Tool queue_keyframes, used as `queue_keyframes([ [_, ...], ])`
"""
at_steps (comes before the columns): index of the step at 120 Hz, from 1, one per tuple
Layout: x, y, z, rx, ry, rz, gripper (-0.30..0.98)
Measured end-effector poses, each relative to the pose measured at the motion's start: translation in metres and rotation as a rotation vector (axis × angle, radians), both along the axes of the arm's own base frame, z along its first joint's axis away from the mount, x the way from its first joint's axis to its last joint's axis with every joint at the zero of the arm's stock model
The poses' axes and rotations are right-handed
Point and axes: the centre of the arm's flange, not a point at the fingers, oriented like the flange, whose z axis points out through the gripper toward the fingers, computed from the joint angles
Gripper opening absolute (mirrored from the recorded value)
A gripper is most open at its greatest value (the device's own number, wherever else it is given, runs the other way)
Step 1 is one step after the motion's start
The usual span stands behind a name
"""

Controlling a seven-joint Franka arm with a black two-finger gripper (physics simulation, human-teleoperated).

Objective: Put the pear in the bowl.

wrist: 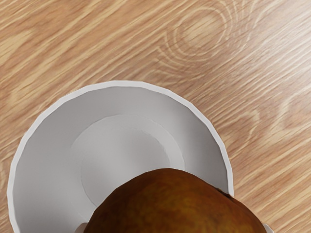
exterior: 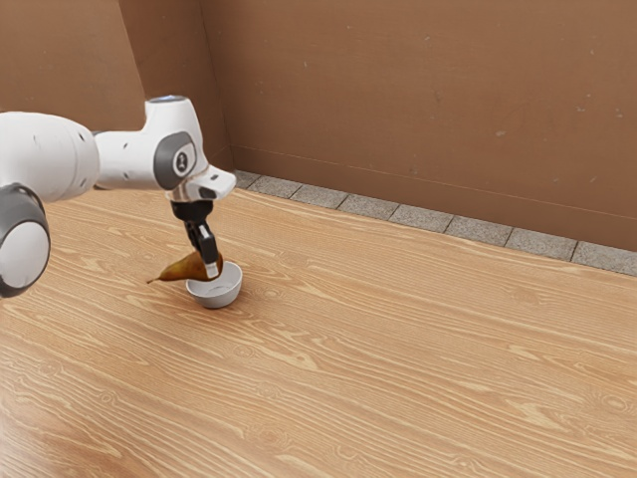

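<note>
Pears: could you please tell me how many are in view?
1. The pear is held by the gripper partly over the bowl, narrow end past the rim. It hides some of the bowl's inside.

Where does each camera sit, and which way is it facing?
Exterior view: beside the white jointed arm, looking down across the wood-grained table; arm and black two-finger gripper show.
Wrist view: at the arm's end, looking down past the brown pear into the round white bowl; pale fingertips peek in.
Both share: pear, bowl, table.
</note>
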Motion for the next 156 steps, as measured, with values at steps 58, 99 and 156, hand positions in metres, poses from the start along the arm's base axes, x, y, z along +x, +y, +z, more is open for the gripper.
queue_keyframes([
  [58, 0.009, 0.007, -0.005, -0.005, -0.006, -0.008, 0.4],
  [99, 0.009, 0.006, -0.003, -0.016, -0.002, -0.023, 0.59],
  [156, -0.068, -0.088, 0.279, -0.033, -0.203, -0.104, 0.68],
])
